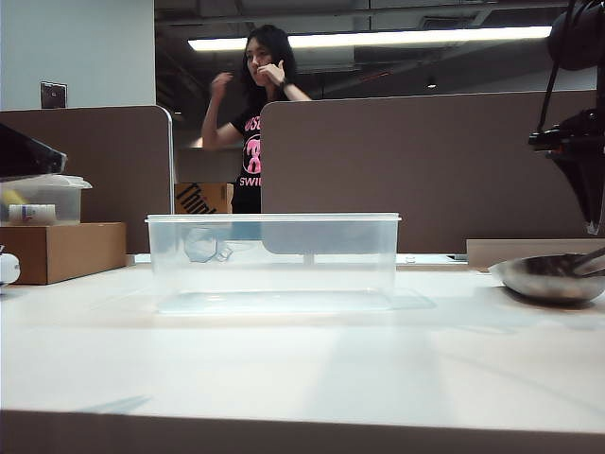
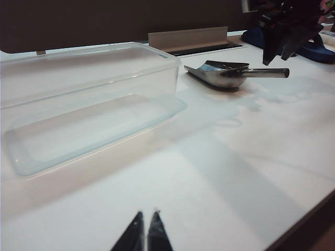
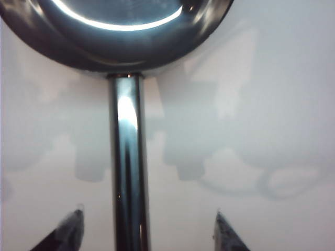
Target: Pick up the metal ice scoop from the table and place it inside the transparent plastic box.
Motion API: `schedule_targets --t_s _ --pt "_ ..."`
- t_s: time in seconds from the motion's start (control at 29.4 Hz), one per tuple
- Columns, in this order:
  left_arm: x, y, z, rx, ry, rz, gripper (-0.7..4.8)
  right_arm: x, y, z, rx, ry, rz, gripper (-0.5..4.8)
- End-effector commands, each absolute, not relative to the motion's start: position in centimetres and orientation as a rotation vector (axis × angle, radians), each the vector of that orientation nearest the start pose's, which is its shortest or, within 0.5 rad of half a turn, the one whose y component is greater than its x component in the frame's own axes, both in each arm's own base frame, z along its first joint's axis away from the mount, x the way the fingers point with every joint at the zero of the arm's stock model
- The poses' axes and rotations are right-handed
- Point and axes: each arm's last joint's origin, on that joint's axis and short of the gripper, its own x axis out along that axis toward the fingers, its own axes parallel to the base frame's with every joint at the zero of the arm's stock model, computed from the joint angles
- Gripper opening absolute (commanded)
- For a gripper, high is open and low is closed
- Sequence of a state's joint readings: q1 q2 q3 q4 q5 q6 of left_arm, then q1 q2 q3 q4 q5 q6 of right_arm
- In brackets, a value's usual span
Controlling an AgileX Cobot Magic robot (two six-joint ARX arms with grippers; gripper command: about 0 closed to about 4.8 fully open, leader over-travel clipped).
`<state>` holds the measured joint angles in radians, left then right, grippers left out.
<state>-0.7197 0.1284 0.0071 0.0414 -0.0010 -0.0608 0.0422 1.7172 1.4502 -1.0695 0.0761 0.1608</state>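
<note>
1. Exterior view: the transparent plastic box (image 1: 272,262) stands empty at centre frame on the table (image 1: 284,369); the metal ice scoop (image 1: 551,275) lies at the right edge, well apart from the box; the right gripper (image 1: 593,203) hangs over the scoop's handle end at upper right; a person stands behind the brown partition at upper centre.
2. Left wrist view: the left gripper (image 2: 145,234) shows at lower centre, tips pressed together, far from the scoop (image 2: 225,73); the right arm is plainly nearer; the handle points toward the frame's right, away from the box (image 2: 89,99).
3. Right wrist view: the right gripper (image 3: 146,230) is spread wide, a finger on either side of the handle, not pinching it; the scoop (image 3: 128,157) runs lengthwise up the frame, bowl at the top; bare off-white table (image 3: 272,104) leaves room, I judge, to close.
</note>
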Motion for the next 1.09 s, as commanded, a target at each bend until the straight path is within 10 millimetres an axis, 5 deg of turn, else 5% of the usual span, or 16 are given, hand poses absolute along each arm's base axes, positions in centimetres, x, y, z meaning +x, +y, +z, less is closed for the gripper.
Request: schedule_targets --t_s 0.03,0.58,0.78,0.85,0.95,1.09 --pt "7.9 -6.9 16.0 -0.033 0.088 -0.717 0.21 33.7 1.2 26.4 0.049 1.300 -0.125 3.01" --pt "7.9 -6.9 16.0 -0.033 0.089 -0.717 0.21 34.8 1.4 24.1 0.041 1.368 -0.091 3.01" --pt "7.9 -6.9 16.0 -0.033 0.089 -0.717 0.21 35.3 1.4 22.9 0.041 1.406 -0.090 2.60" --pt "7.9 -6.9 16.0 -0.033 0.089 -0.717 0.21 35.3 1.4 22.6 0.040 1.417 -0.091 2.05" --pt "7.9 -6.9 16.0 -0.033 0.089 -0.717 0.21 35.4 1.4 22.5 0.037 1.419 -0.089 -0.14" --pt "7.9 -6.9 16.0 -0.033 0.089 -0.717 0.21 35.5 1.4 22.6 0.035 1.409 -0.090 -0.06"
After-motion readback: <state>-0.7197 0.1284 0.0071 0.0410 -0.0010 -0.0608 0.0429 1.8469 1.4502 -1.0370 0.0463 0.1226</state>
